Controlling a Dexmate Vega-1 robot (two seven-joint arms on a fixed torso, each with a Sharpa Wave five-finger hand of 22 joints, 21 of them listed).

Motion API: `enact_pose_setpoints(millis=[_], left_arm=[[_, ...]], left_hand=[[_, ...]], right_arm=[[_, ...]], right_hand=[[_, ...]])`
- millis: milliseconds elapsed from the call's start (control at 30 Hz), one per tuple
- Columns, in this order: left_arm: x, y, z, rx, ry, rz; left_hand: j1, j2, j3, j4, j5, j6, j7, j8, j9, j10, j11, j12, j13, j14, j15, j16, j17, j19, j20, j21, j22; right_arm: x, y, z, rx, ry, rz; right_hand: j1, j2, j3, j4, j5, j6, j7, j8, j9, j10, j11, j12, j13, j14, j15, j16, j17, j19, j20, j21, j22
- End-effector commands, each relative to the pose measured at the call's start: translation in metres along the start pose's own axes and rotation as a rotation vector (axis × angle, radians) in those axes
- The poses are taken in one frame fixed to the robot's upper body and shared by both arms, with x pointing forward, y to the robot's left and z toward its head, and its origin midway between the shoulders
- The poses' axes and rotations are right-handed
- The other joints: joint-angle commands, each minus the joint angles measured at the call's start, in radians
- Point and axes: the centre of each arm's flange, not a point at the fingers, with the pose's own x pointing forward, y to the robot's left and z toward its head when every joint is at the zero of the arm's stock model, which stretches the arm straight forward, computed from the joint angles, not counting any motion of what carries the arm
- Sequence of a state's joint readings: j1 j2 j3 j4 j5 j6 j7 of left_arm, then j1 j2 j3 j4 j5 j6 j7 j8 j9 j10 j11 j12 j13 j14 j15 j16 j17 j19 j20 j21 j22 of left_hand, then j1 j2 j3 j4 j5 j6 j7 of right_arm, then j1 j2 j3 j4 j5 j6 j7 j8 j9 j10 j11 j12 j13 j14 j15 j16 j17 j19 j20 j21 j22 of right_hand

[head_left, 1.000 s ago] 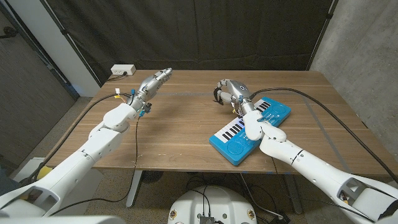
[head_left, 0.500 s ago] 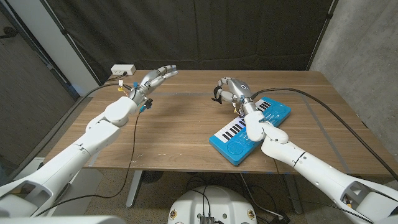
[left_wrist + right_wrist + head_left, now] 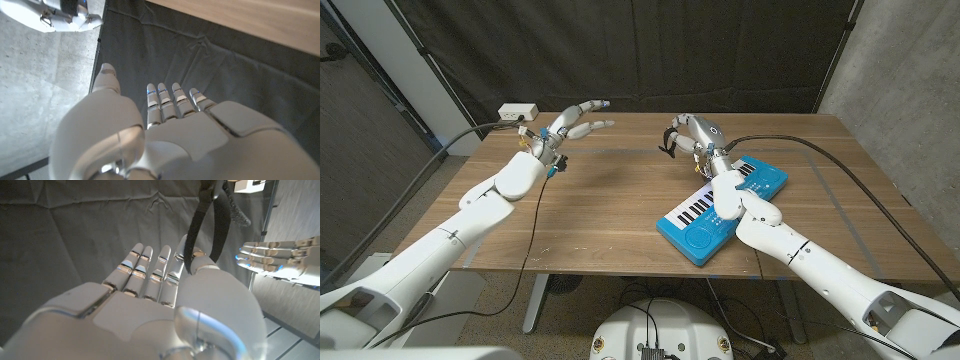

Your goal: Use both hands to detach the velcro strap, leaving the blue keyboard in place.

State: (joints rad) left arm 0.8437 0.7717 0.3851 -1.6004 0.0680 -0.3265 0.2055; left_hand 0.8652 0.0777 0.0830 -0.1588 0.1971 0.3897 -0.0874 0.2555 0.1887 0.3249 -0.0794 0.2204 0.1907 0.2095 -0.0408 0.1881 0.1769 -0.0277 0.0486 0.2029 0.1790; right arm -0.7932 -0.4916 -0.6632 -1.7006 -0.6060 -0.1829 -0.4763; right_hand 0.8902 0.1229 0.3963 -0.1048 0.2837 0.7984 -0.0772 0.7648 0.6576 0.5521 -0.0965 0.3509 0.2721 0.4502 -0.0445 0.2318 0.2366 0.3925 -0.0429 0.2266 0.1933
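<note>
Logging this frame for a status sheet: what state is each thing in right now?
Left robot hand: raised, fingers spread, holding nothing.
Right robot hand: lifted, pinching the black velcro strap, which dangles from it.
Blue toy keyboard: lying flat on the wooden table, at an angle.

We see a wooden surface (image 3: 610, 210), a white power strip (image 3: 517, 113) at its far left corner, and a dark curtain (image 3: 650, 50) behind.
</note>
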Motion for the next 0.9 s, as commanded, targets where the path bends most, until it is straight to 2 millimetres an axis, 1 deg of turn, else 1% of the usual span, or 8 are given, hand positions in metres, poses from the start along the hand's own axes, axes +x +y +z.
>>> enact_pose_setpoints(millis=[33,133,233,333,467,567,733,900], left_arm=[[-0.008,-0.014,0.026,0.324,-0.143,0.129],[-0.01,-0.019,0.031,0.391,-0.168,0.17],[-0.01,-0.023,0.033,0.434,-0.192,0.208],[-0.01,-0.025,0.035,0.468,-0.214,0.232],[-0.008,-0.028,0.037,0.521,-0.242,0.254],[-0.007,-0.03,0.039,0.564,-0.264,0.272],[-0.004,-0.03,0.041,0.561,-0.296,0.294],[-0.001,-0.024,0.044,0.552,-0.325,0.296]], left_hand=[[0.034,-0.015,0.002,-0.009,0.003,0.025,-0.024,0.006,0.005,0.019,-0.017,0.001,0.005,0.013,-0.043,0.004,0.0,0.005,0.004,0.003,0.005],[0.059,-0.023,0.004,-0.005,0.006,0.056,-0.049,0.009,0.005,0.057,-0.03,0.012,0.006,0.049,-0.057,0.014,0.0,0.034,-0.01,0.014,0.006],[0.074,-0.024,0.005,0.002,0.007,0.077,-0.044,0.009,0.006,0.106,-0.055,0.023,0.006,0.086,-0.064,0.022,0.001,0.053,-0.022,0.018,0.006],[0.091,-0.022,0.009,0.007,0.007,0.116,-0.053,0.014,0.006,0.148,-0.115,0.027,0.005,0.108,-0.071,0.022,0.001,0.066,-0.023,0.02,0.006],[0.097,-0.022,0.009,0.009,0.006,0.131,-0.065,0.016,0.006,0.16,-0.121,0.025,0.005,0.12,-0.072,0.023,0.001,0.072,-0.017,0.02,0.006],[0.103,-0.022,0.008,0.016,0.006,0.122,-0.064,0.002,0.006,0.103,-0.079,-0.005,0.006,0.085,-0.069,0.005,0.003,0.059,0.0,0.013,0.007],[0.106,-0.021,0.006,0.022,0.007,0.114,-0.093,-0.011,0.007,0.069,-0.071,-0.017,0.009,0.055,-0.062,-0.003,0.005,0.047,0.019,0.008,0.008],[0.097,-0.027,-0.003,0.031,0.006,0.131,-0.11,-0.013,0.006,0.072,-0.065,-0.015,0.01,0.06,-0.069,0.001,0.006,0.043,0.0,0.007,0.009]], right_arm=[[0.018,-0.02,0.014,0.078,0.109,-0.053],[0.021,-0.023,0.019,0.081,0.12,-0.055],[0.024,-0.026,0.021,0.112,0.13,-0.057],[0.025,-0.028,0.022,0.132,0.143,-0.069],[0.028,-0.03,0.024,0.148,0.152,-0.076],[0.03,-0.032,0.026,0.188,0.162,-0.072],[0.031,-0.034,0.024,0.295,0.198,-0.068],[0.031,-0.035,0.021,0.324,0.222,-0.051]], right_hand=[[-0.017,-0.006,0.007,-0.005,-0.001,-0.011,-0.01,-0.002,0.005,0.029,0.011,0.003,-0.002,0.008,-0.064,-0.009,-0.01,-0.002,-0.016,0.005,0.004],[-0.031,-0.011,0.011,-0.008,0.0,-0.033,-0.02,-0.009,0.007,0.098,0.0,0.018,-0.016,0.056,-0.06,-0.007,-0.029,0.021,-0.023,0.015,0.006],[-0.039,-0.011,0.016,-0.01,0.003,-0.037,-0.024,-0.013,0.003,0.147,-0.011,0.026,-0.029,0.092,-0.063,-0.006,-0.042,0.046,-0.029,0.026,0.008],[-0.04,-0.01,0.019,-0.011,0.004,-0.037,-0.021,-0.013,0.002,0.154,-0.011,0.024,-0.033,0.105,-0.067,-0.005,-0.045,0.057,-0.028,0.03,0.009],[-0.041,-0.01,0.022,-0.013,0.006,-0.036,-0.018,-0.013,0.001,0.143,-0.005,0.016,-0.037,0.11,-0.063,-0.008,-0.047,0.059,-0.026,0.031,0.009],[-0.042,-0.01,0.023,-0.014,0.007,-0.035,-0.017,-0.012,0.002,0.142,-0.002,0.014,-0.038,0.112,-0.064,-0.009,-0.048,0.059,-0.025,0.032,0.009],[-0.045,-0.014,0.028,-0.019,0.012,-0.027,-0.007,-0.009,0.002,0.156,0.014,0.011,-0.047,0.139,-0.054,-0.009,-0.053,0.082,-0.021,0.041,0.01],[-0.045,-0.015,0.031,-0.023,0.014,-0.024,-0.001,-0.008,0.003,0.158,0.018,0.008,-0.051,0.145,-0.05,-0.011,-0.055,0.086,-0.02,0.042,0.01]])
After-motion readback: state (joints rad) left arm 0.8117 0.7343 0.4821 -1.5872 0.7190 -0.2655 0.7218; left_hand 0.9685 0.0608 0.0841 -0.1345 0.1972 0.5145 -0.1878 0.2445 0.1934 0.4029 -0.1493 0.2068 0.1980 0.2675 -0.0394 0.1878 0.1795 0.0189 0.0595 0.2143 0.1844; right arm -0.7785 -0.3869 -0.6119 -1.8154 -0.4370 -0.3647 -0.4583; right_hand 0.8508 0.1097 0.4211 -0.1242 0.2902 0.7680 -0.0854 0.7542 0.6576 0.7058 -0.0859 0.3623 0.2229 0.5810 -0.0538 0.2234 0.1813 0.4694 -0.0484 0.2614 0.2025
